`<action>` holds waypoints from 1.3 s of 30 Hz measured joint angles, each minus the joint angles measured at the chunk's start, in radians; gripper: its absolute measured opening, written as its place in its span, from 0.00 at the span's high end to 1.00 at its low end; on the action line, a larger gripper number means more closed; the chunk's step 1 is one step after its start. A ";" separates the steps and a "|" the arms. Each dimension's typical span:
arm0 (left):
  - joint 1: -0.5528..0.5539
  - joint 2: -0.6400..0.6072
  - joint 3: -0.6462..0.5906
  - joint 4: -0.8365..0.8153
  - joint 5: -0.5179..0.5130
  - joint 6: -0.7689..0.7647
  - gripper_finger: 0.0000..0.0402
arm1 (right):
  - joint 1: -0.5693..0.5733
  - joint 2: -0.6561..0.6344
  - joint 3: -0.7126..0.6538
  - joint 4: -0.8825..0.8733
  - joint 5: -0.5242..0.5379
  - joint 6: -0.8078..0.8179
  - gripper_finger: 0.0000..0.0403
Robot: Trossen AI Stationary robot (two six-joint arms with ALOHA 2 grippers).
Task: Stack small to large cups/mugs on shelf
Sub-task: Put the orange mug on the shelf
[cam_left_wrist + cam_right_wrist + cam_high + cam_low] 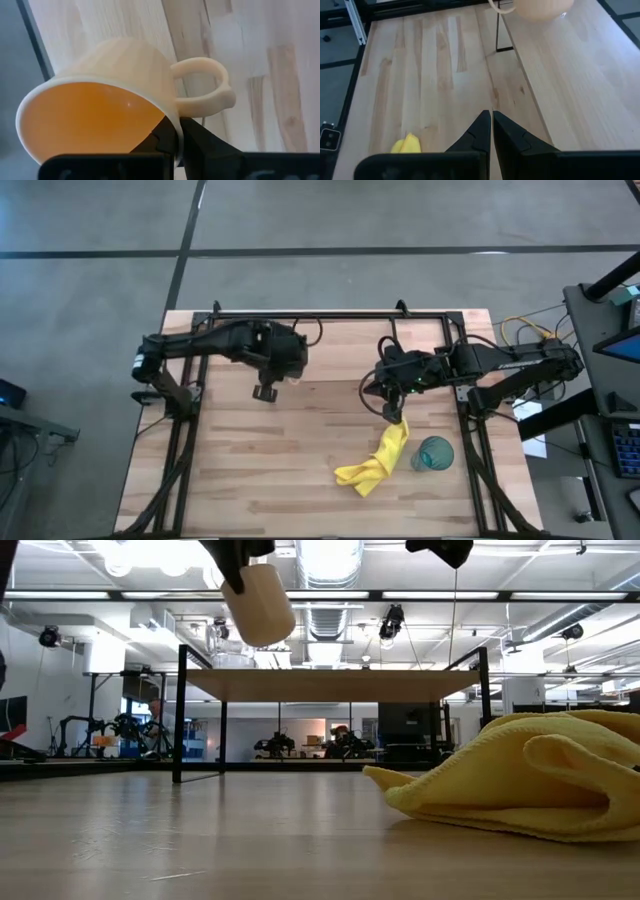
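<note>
My left gripper (172, 134) is shut on the mug (110, 75), which is cream outside and orange inside. The gripper holds it high above the table, above the shelf top in the low view (258, 602). The shelf (330, 683) is a light-wood board on black legs at the table's far side. The teal tumbler (433, 453) stands upright on the table near the right edge. My right gripper (491, 125) is shut and empty above the table, just behind the yellow cloth (377, 465). I do not see the clear glass cup. My left gripper holds the mug's rim (170, 117) right beside the handle (205, 87), with one finger inside the mug and one outside. The mug is lifted clear and tilted, its base (272, 625) pointing down and sideways.
The yellow cloth lies crumpled on the table at the near right, large in the low view (530, 775). The shelf's black legs (181, 715) stand on the table. Bare tabletop (260, 470) lies to the left of the cloth.
</note>
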 joint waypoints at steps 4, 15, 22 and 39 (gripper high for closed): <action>0.021 0.024 0.025 0.021 0.041 0.053 1.00 | -0.010 0.000 0.000 0.000 0.026 -0.004 0.97; 0.045 0.130 0.029 0.096 0.060 0.196 1.00 | -0.041 0.000 0.000 0.003 0.034 0.003 0.97; 0.081 0.160 0.031 0.102 0.029 0.224 1.00 | -0.041 0.000 0.000 0.002 0.033 0.003 0.97; 0.096 0.158 0.114 0.104 0.033 0.244 1.00 | -0.042 0.000 0.000 0.000 0.033 0.003 0.97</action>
